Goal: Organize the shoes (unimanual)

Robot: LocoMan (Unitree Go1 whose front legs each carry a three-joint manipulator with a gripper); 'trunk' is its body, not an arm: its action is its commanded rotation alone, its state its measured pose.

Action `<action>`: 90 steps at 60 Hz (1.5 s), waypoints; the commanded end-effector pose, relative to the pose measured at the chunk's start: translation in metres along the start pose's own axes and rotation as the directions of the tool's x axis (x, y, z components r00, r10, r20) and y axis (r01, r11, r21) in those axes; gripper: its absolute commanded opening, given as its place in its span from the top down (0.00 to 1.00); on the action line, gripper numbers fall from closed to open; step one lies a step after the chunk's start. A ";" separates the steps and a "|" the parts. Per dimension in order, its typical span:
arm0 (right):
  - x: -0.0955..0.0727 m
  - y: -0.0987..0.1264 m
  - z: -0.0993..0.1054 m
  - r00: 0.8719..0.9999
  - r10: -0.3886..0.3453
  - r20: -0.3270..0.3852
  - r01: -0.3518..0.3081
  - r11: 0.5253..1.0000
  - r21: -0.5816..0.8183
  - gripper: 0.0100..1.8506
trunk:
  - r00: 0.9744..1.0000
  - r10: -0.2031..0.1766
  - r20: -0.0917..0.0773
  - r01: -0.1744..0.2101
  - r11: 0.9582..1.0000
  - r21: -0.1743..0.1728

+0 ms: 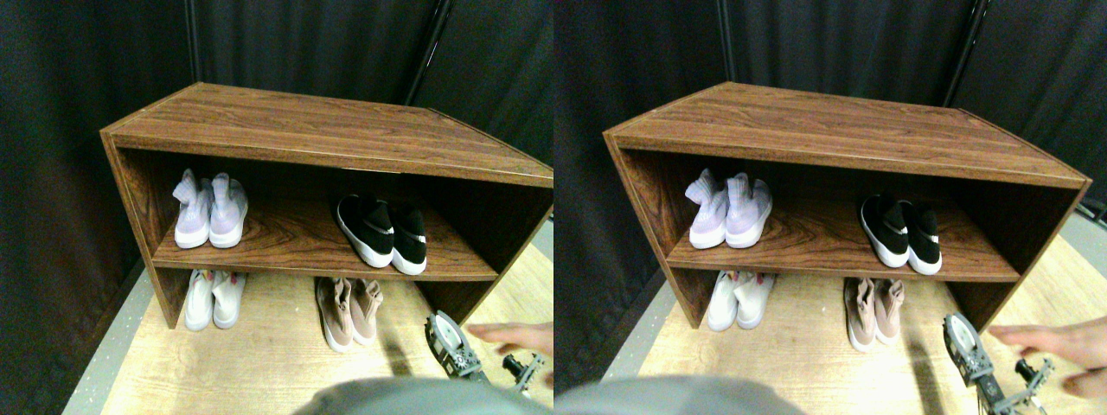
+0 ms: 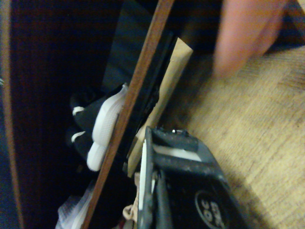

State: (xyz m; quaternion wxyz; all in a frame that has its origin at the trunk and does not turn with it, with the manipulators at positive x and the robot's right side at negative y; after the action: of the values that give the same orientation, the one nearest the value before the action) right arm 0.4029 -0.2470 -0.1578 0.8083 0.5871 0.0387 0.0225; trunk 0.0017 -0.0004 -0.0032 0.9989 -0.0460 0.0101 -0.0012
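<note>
Risk: person's hand (image 1: 512, 335) reaching in at near right, just beside right gripper (image 1: 450, 341); any arm move could strike it.
Gripper: low over wooden floor (image 1: 259, 363) near rack's right wall, carrying nothing; whether jaws open or closed, cannot tell.
Shoe rack (image 1: 329, 130), shelf: lavender pair (image 1: 210, 212) left, black pair (image 1: 382, 232) right.
Under shelf, on floor: white pair (image 1: 213, 298) left, pinkish-beige pair (image 1: 349, 311) middle.

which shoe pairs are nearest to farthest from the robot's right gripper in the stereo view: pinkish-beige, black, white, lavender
From the right gripper, low on the floor at the right:
1. pinkish-beige pair, on the floor under the shelf, just left of it.
2. black pair, on the shelf above, right side.
3. white pair, on the floor, far left.
4. lavender pair, on the shelf, far left.
</note>
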 end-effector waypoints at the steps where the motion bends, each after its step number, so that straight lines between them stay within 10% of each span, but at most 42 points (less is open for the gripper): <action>1: -0.008 0.014 0.000 0.999 0.054 -0.001 -0.054 0.998 -0.023 0.97 | 1.000 -0.009 0.029 0.009 1.000 0.004; 28: -0.043 0.064 0.009 0.974 0.224 -0.034 -0.226 0.973 -0.051 0.97 | 0.996 -0.040 0.082 0.039 0.999 0.013; 90: -0.061 0.081 0.001 0.961 0.272 -0.055 -0.276 0.955 -0.104 0.97 | 0.995 -0.039 0.087 0.038 0.999 0.008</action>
State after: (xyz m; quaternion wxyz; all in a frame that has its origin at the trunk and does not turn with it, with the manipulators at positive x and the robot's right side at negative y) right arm 0.3443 -0.2309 -0.0829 0.8286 0.5443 -0.0262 0.1284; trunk 0.0017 -0.0006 -0.0022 0.9985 -0.0417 -0.0311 -0.0179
